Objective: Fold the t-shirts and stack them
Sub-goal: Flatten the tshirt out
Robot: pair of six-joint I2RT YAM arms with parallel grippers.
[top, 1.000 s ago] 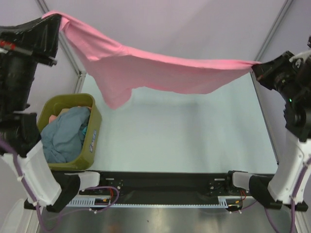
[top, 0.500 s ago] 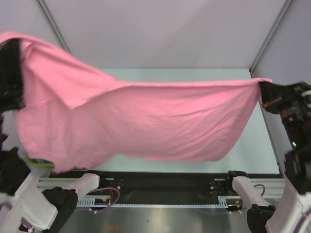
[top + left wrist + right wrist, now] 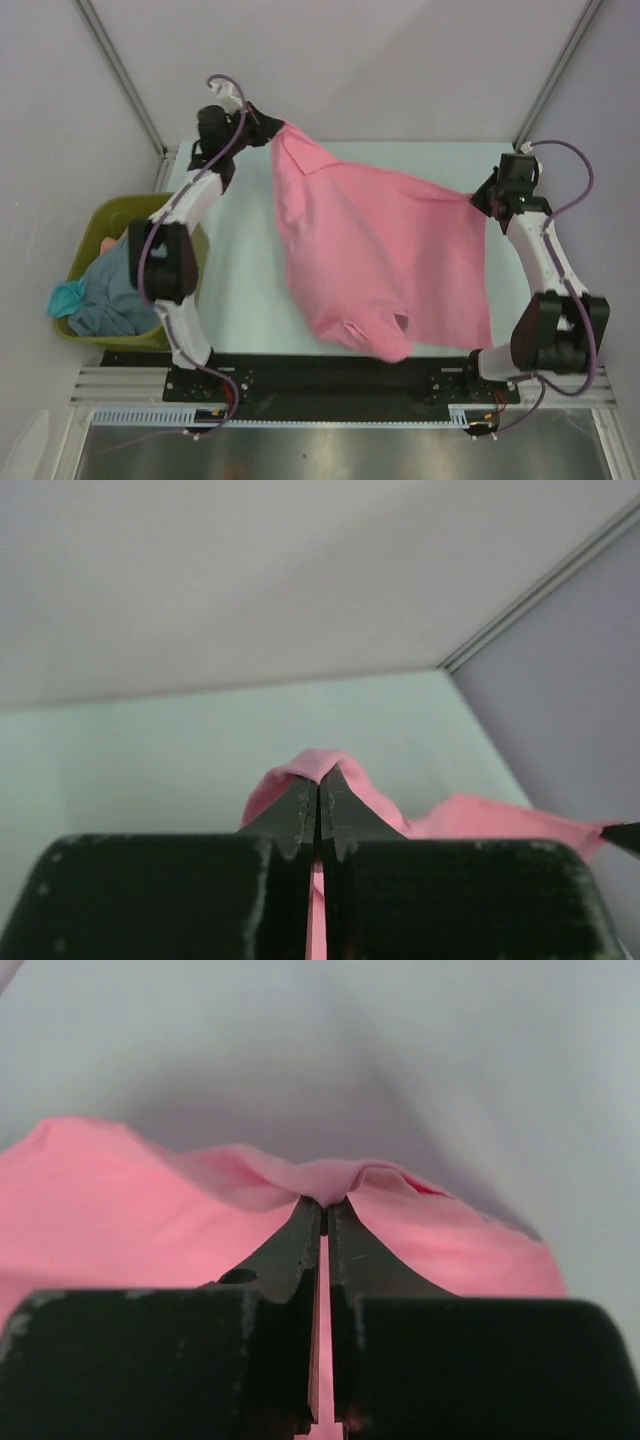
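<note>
Pink t-shirt (image 3: 380, 260), soft matte knit, is stretched between both grippers over the middle of the pale counter (image 3: 240, 290), its lower part sagging in rumpled folds toward the near edge. At the left edge, a rounded olive-green plastic bin (image 3: 90, 225) holds a crumpled grey-blue shirt (image 3: 105, 295) and a teal shirt (image 3: 65, 297). The left gripper (image 3: 268, 128), near the far-left corner, has its jaws pressed together on a pinched ridge of pink cloth. The right gripper (image 3: 480, 197), by the right edge, is clamped likewise on a bunched fold

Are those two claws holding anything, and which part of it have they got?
Both grip the pink t-shirt: the left claw pinches its far corner, the right claw its right-side corner.
</note>
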